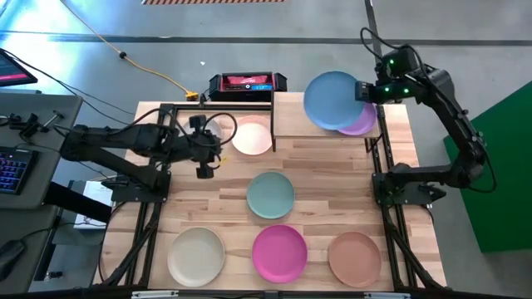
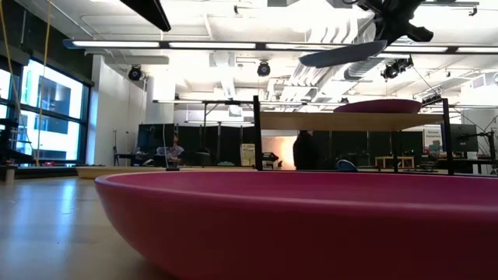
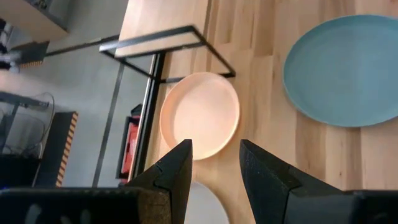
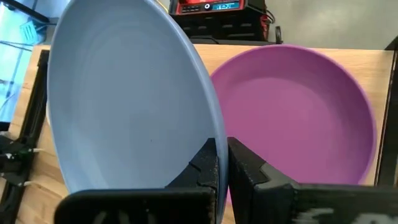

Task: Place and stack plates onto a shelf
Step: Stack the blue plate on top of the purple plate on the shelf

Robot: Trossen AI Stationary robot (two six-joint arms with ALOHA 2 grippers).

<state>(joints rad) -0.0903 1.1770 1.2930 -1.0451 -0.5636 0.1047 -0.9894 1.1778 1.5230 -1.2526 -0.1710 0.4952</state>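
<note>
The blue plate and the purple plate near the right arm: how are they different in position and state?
The blue plate is gripped at its rim by the right tool and held tilted in the air, while the purple plate lies flat on the shelf, free of any tool. The blue plate is above and partly covers the purple plate in the high view. Both are round, shallow and look equal in size.

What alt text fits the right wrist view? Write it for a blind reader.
The right gripper, jaws shut on its rim, holds a round matte blue plate tilted above a round purple plate lying on the light wooden shelf. A red-and-black device sits beyond.
</note>
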